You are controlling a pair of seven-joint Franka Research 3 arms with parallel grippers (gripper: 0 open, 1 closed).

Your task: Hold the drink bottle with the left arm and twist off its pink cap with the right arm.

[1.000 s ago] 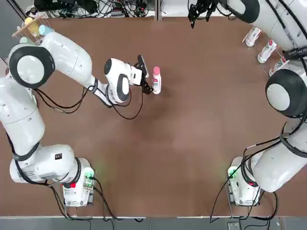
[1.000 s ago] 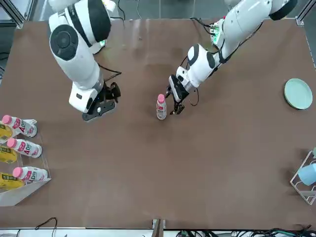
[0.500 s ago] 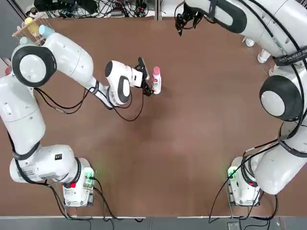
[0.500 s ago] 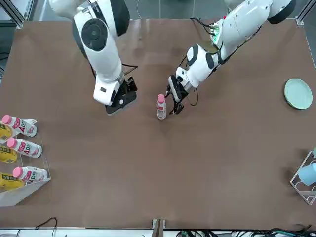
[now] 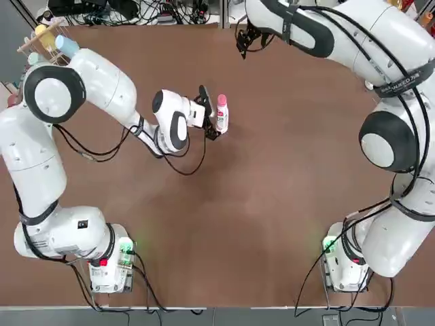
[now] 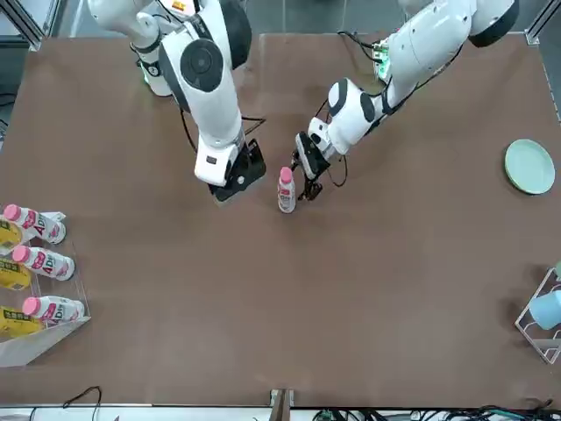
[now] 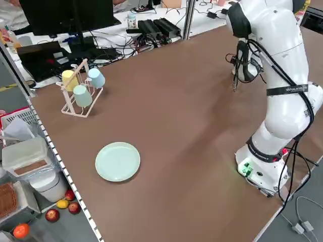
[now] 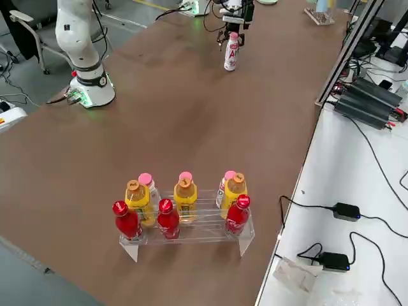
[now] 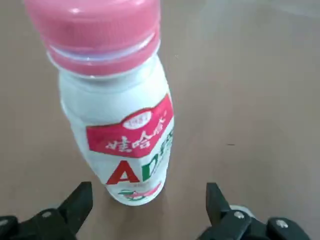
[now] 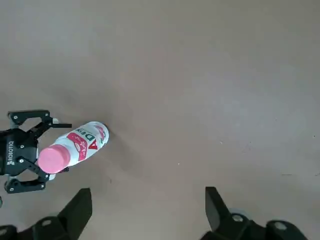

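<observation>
The drink bottle [image 5: 221,119] stands upright near the table's middle, white with a red-and-green label, and the pink cap [image 5: 221,100] is on its neck. My left gripper [image 5: 212,113] is level with it on the robot's left side and open. The bottle [image 9: 125,130] stands just beyond the black fingertips [image 9: 80,197], untouched, with its cap [image 9: 95,30] close to the camera. My right gripper [image 6: 237,173] hangs open above the table, a short way off the bottle [image 6: 287,195]. From above it sees the bottle [image 10: 82,141] and the left gripper [image 10: 25,150].
A clear rack [image 8: 185,217] of yellow, red and white bottles sits at the robot's right edge of the table. A pale green plate [image 6: 529,167] and a wire rack of cups [image 7: 81,88] lie on the robot's left side. Cables and boxes [image 7: 156,27] lie beyond the table.
The right arm has swung in from the bottle rack's side and now hangs close to the bottle. The left gripper has edged slightly nearer the bottle. Both grippers stayed open.
</observation>
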